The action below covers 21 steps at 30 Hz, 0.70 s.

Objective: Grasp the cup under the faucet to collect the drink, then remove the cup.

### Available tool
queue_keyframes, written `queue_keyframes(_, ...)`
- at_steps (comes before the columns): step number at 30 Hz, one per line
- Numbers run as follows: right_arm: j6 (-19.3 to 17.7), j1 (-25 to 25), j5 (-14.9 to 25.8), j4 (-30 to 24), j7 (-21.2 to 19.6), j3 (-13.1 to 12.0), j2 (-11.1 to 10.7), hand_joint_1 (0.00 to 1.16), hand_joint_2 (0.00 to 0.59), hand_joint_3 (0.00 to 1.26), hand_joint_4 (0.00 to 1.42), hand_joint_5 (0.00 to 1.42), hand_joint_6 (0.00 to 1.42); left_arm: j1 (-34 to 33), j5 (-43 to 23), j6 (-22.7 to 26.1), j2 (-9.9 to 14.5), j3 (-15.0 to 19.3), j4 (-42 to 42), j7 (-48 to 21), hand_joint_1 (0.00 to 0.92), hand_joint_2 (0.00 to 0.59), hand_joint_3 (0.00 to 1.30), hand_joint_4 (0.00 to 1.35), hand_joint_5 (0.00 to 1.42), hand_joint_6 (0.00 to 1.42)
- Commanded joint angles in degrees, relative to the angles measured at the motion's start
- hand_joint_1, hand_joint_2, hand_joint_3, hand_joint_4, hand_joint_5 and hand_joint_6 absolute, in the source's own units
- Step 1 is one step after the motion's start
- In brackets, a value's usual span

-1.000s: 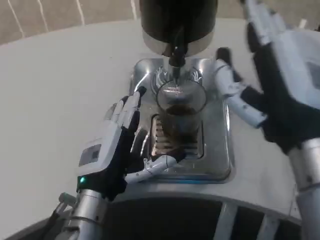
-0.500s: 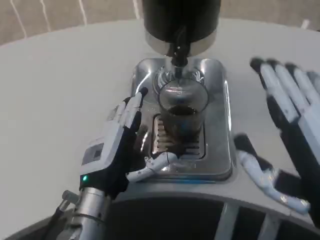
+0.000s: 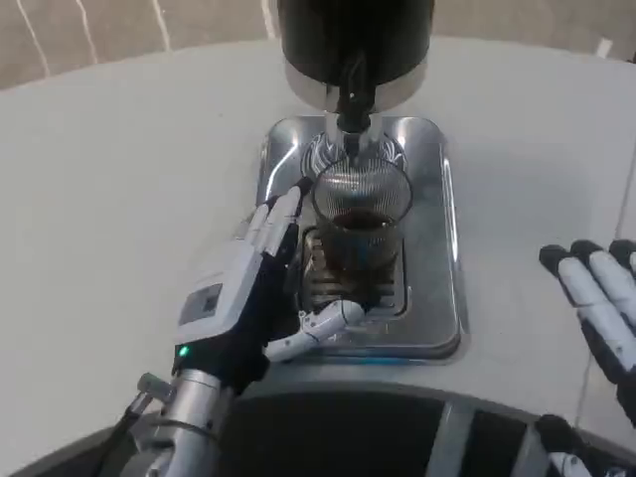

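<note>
Closing in, the left robot hand, fingers apart, nears the filled cup; right robot hand, spread empty, has withdrawn: removal imminent.

Cool, bluish, moderately dim light overall; table reads flat pale grey, no hard shadows. Strong specular glare on chrome tray, bright streaks at 12 o'clock near faucet and along rim at 3 o'clock. Dispenser body near black, detail lost. Cup glass shows faint reflections, dark liquid inside. Overall soft, slightly smeared focus; right hand at 4 o'clock fairly sharp. Left hand fairly sharp, small green light glowing at wrist
</note>
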Motion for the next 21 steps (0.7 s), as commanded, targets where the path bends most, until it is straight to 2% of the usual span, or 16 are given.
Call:
queue_keyframes(1, -2.1, 2.0, -1.2, 0.6, -0.8, 2.7, 2.5, 0.58, 0.428, 0.0, 0.0, 0.0, 0.0, -1.2, 0.7, 0.2, -1.6, -0.7, 1.8, 1.6, 0.139, 0.078, 0.0, 0.0, 0.0, 0.02)
queue_keyframes(3, -2.5, 3.4, -2.0, 0.9, -1.4, 4.2, 4.5, 0.62, 0.396, 0.0, 0.0, 0.0, 0.0, -1.7, 0.6, 0.1, -2.2, -0.8, 2.5, 1.9, 0.205, 0.082, 0.0, 0.0, 0.0, 0.02)
queue_keyframes(6, -4.3, 5.8, -5.8, 1.9, -4.6, 6.8, 7.1, 0.68, 0.372, 0.0, 0.0, 0.0, 0.0, -2.4, 0.7, -0.3, -3.3, -0.9, 3.6, 3.0, 0.237, 0.083, 0.0, 0.0, 0.0, 0.02)
queue_keyframes(10, -6.3, 7.8, -9.1, 4.8, -9.5, 8.4, 8.4, 0.69, 0.37, 0.0, 0.0, 0.0, 0.0, -3.0, 0.3, -1.0, -4.3, -1.0, 5.5, 4.4, 0.241, 0.082, 0.0, 0.0, 0.0, 0.02)
queue_keyframes(12, -6.7, 8.1, -9.4, 7.0, -11.9, 8.4, 8.3, 0.69, 0.372, 0.0, 0.0, 0.0, 0.0, -3.2, 0.1, -1.1, -4.8, -1.0, 6.3, 5.0, 0.24, 0.079, 0.0, 0.0, 0.0, 0.02)
queue_keyframes(15, -6.8, 6.8, -7.1, 11.1, -14.1, 7.4, 6.9, 0.64, 0.366, 0.0, 0.0, 0.0, 0.0, -3.7, -0.1, -1.3, -5.5, -0.9, 7.6, 6.0, 0.237, 0.071, 0.0, 0.0, 0.01, 0.03)
queue_keyframes(21, -6.3, 4.7, -5.0, 12.4, -13.7, 7.0, 4.9, 0.63, 0.366, 0.0, 0.0, 0.0, 0.0, -4.6, -0.6, -1.5, -6.9, -0.3, 9.7, 8.5, 0.237, 0.069, 0.0, 0.0, 0.02, 0.05)
